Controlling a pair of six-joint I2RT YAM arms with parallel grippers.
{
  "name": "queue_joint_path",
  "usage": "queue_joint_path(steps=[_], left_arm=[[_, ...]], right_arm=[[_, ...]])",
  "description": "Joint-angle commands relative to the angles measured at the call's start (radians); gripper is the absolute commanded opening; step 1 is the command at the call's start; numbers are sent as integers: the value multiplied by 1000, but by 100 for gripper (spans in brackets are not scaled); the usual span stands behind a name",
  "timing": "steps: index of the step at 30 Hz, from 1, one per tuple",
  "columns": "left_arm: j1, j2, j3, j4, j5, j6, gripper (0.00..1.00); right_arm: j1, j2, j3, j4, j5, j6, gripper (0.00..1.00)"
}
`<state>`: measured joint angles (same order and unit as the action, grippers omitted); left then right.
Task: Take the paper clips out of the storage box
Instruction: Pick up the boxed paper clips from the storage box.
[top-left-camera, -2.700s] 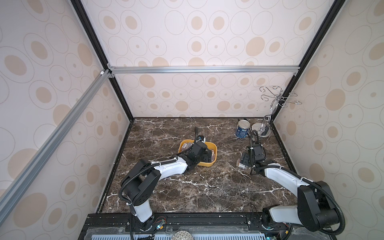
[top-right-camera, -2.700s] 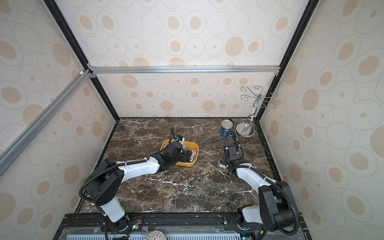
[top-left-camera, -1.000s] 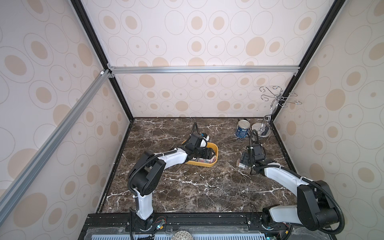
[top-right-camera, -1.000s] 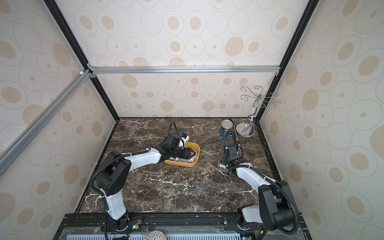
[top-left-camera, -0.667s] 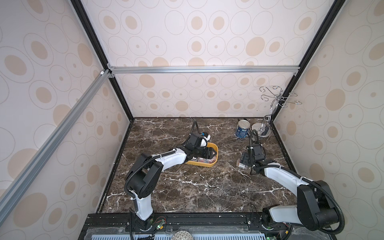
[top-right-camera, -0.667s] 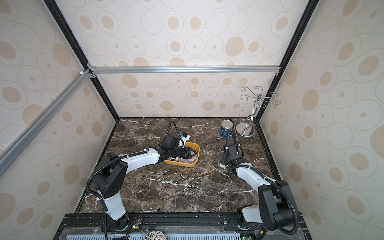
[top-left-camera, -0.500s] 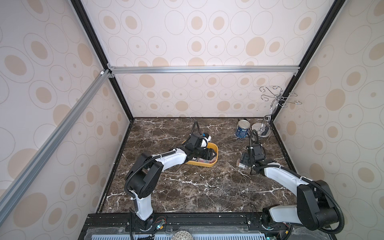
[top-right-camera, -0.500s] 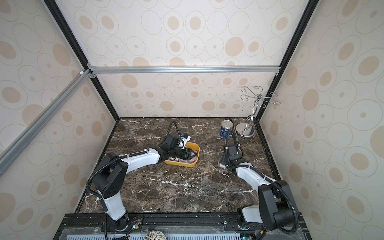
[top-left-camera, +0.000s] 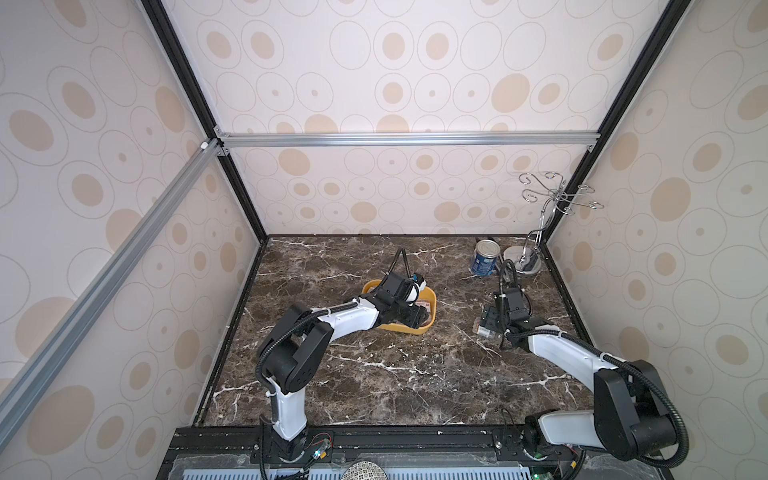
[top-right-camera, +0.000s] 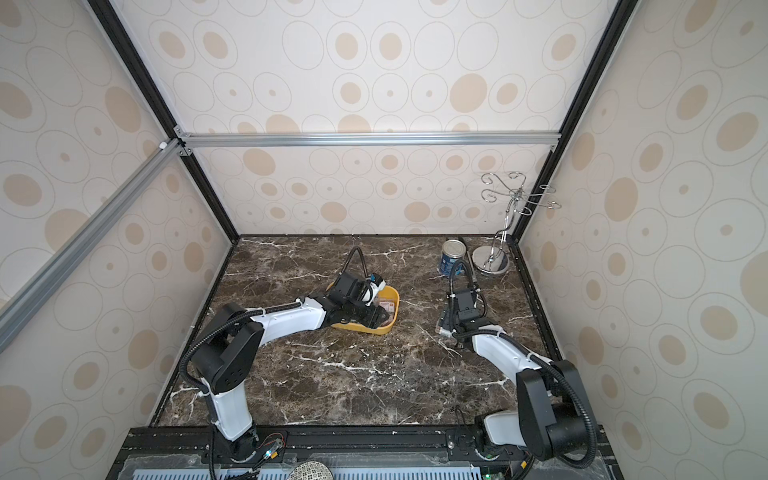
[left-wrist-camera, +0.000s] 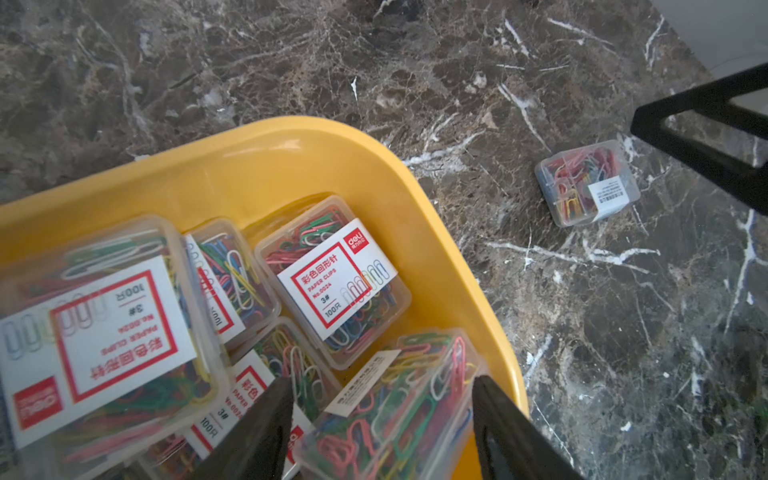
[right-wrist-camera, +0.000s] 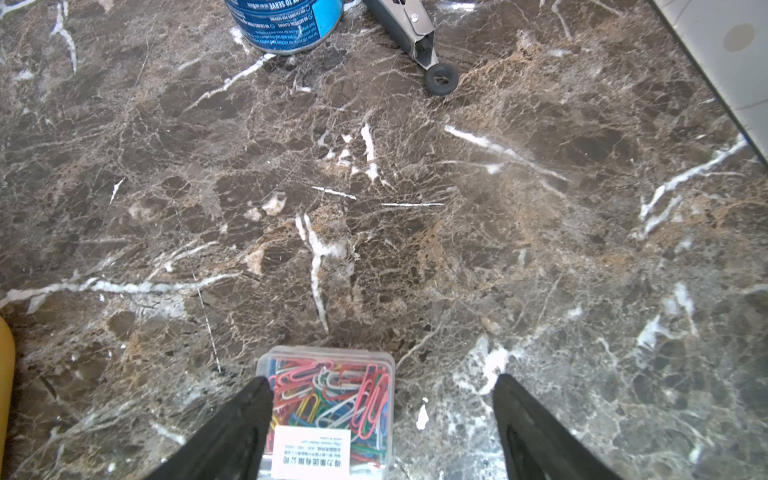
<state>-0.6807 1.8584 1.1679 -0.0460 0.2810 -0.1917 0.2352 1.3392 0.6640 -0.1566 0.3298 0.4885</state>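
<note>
As both top views show, left tool (top-left-camera: 415, 318) sits down inside storage box (top-left-camera: 415, 331); right tool (top-right-camera: 445, 322) low over surface (top-right-camera: 374, 374), well apart. Left wrist view: paper clips (left-wrist-camera: 336, 282) packed ahead of and beside the tool; tilted box (left-wrist-camera: 390, 415) between its jaws, against the yellow wall; whether pinched or merely straddled, cannot tell. Recommended: close squarely on its flat sides, lift clear of the rim. Right wrist view: jaws spread; lone box (right-wrist-camera: 328, 399) on surface between them, nearer one finger, unheld.
</note>
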Motion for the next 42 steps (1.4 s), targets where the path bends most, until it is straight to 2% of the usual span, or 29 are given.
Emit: queue_joint_path(steps=[1, 8, 11, 15, 20, 26, 31, 36, 42], left_arm=[[1, -26, -22, -29, -28, 94, 75], [0, -58, -58, -1, 15, 166, 88], [-2, -59, -77, 30, 43, 195, 88], [-2, -27, -54, 14, -2, 216, 82], [-6, -12, -33, 11, -17, 221, 66], [-17, -8, -13, 8, 66, 242, 60], [-30, 11, 14, 3, 152, 266, 61], [-35, 30, 22, 17, 178, 277, 61], [-35, 45, 29, 10, 168, 276, 42]], right_arm=[[0, 5, 22, -15, 3, 3, 85], [-1, 3, 20, -15, 2, 4, 85], [-1, 2, 19, -13, 2, 4, 85], [0, 2, 19, -14, 2, 4, 85], [0, 0, 18, -12, 2, 2, 85], [-1, 0, 18, -12, 0, 2, 85], [-1, 0, 18, -12, 1, 2, 85], [0, 0, 18, -12, 1, 2, 85], [0, 5, 21, -13, 0, 2, 85]])
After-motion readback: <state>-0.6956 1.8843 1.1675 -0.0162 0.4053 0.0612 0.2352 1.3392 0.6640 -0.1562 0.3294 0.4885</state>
